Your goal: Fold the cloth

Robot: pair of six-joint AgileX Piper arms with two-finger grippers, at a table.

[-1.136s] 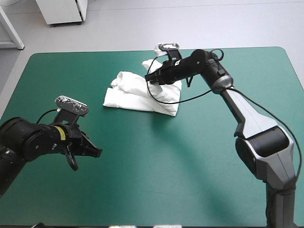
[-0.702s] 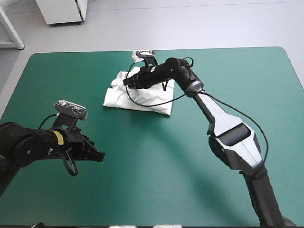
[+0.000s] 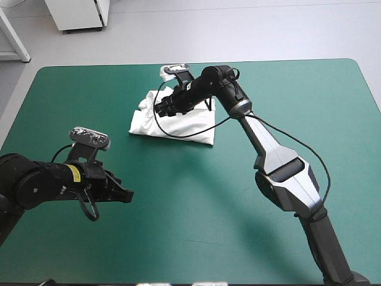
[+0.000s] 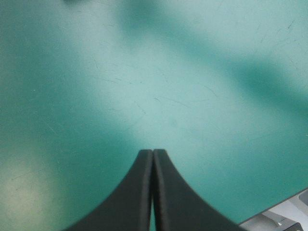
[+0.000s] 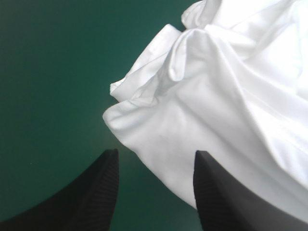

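The white T-shirt (image 3: 178, 124) lies as a folded, wrinkled bundle on the far middle of the table. My right gripper (image 3: 164, 107) hovers low over its far-left part. In the right wrist view this right gripper (image 5: 155, 154) stands open, and a rumpled edge of the T-shirt (image 5: 211, 96) reaches in between and ahead of the fingers. My left gripper (image 3: 122, 193) is near the table's front left, well apart from the T-shirt. Its fingers are shut to a point (image 4: 153, 152) above bare teal-green cover, holding nothing.
Teal-green cover (image 3: 238, 196) spreads between the two arms and to the right. The table's far edge (image 3: 119, 67) runs a short way beyond the T-shirt.
My right gripper carried the T-shirt's raised right part leftward over the rest and lowered it, leaving a more compact bundle. The left arm shifted only slightly.
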